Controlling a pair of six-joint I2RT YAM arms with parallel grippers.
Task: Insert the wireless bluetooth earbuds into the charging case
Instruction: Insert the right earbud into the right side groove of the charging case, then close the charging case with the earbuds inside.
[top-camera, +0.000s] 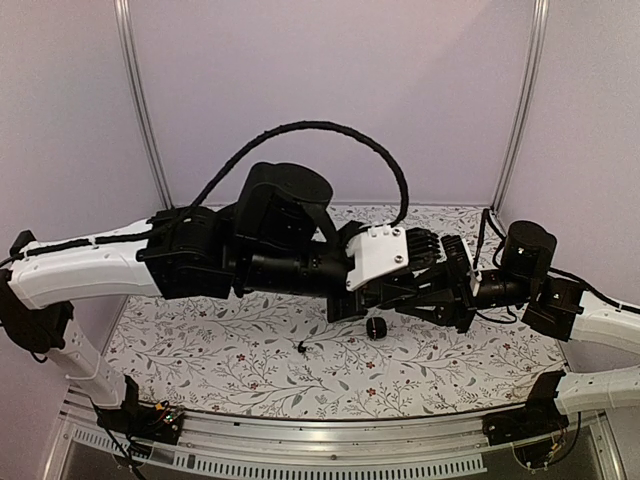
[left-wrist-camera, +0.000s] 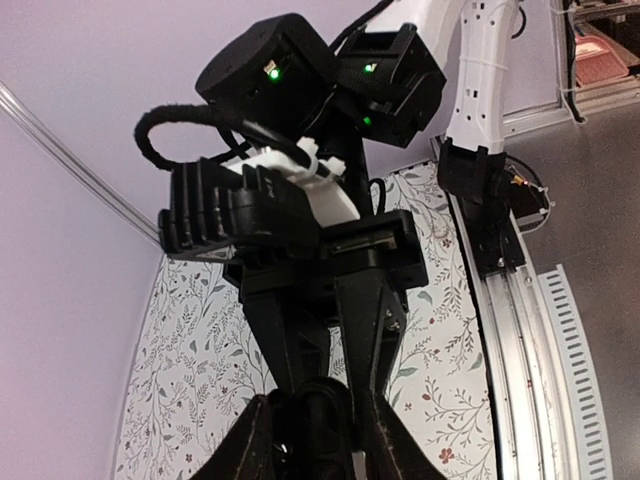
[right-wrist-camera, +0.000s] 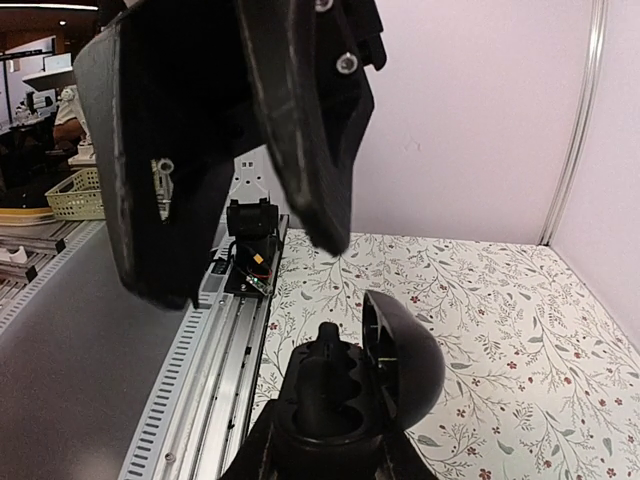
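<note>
1. White-and-black jointed left arm (top-camera: 90, 262) stretches in from the left, forearm near level, reaching past the middle; its bulky black wrist block (top-camera: 285, 215) rides high.
2. Black two-finger left gripper (right-wrist-camera: 250, 270) points right, tipped slightly down; its broad fingers (right-wrist-camera: 150, 200) stand parted, a clear gap between the tips.
3. White-and-black jointed right arm (top-camera: 605, 325) comes in low from the right, elbow bent; round black wrist joint (top-camera: 527, 250) raised.
4. Black two-finger right gripper (right-wrist-camera: 325, 460) aims left toward its partner, jaws pinched on an open black pebble-shaped plastic charging case (right-wrist-camera: 400, 360); the left fingertips hang just above it.
</note>
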